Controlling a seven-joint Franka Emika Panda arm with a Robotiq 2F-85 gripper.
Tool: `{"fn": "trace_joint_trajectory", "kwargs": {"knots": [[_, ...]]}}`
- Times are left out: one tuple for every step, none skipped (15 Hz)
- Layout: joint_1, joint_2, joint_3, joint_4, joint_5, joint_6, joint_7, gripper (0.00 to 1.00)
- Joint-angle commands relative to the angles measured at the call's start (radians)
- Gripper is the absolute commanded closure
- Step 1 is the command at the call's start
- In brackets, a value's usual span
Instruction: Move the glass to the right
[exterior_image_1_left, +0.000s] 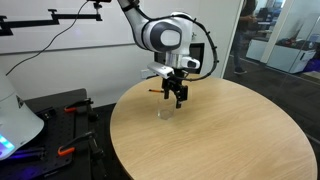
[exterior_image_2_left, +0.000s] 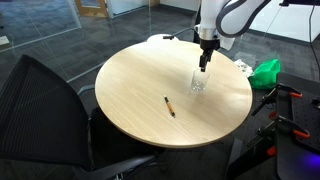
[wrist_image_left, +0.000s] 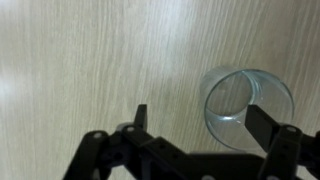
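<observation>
The glass (wrist_image_left: 247, 104) is a small clear tumbler standing upright on the round wooden table (exterior_image_1_left: 230, 140). It also shows in both exterior views (exterior_image_1_left: 165, 111) (exterior_image_2_left: 198, 83). My gripper (wrist_image_left: 200, 125) hangs above it, open and empty. In the wrist view one finger overlaps the glass's rim and the other stands over bare wood beside it. In both exterior views (exterior_image_1_left: 178, 98) (exterior_image_2_left: 204, 62) the fingertips are a little above the glass.
A thin dark-and-orange pen (exterior_image_2_left: 170, 106) lies on the table apart from the glass. A black office chair (exterior_image_2_left: 50, 110) stands at the table's edge. A green object (exterior_image_2_left: 266, 71) sits off the table's side.
</observation>
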Motion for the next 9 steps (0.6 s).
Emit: {"fn": "trace_joint_trajectory", "kwargs": {"knots": [[-0.008, 0.049, -0.001, 0.049, 0.012, 0.017, -0.045, 0.0], [-0.01, 0.059, 0.001, 0.057, 0.013, 0.018, -0.049, 0.0], [-0.011, 0.071, 0.001, 0.067, 0.014, 0.019, -0.05, 0.0], [-0.013, 0.079, 0.003, 0.073, 0.016, 0.019, -0.054, 0.0], [-0.016, 0.089, 0.005, 0.08, 0.018, 0.021, -0.064, 0.0], [-0.019, 0.099, 0.008, 0.089, 0.022, 0.021, -0.071, 0.0], [-0.02, 0.108, 0.009, 0.095, 0.023, 0.019, -0.073, 0.0], [-0.021, 0.117, 0.011, 0.102, 0.025, 0.02, -0.08, 0.0], [-0.022, 0.125, 0.012, 0.109, 0.027, 0.018, -0.085, 0.0]]}}
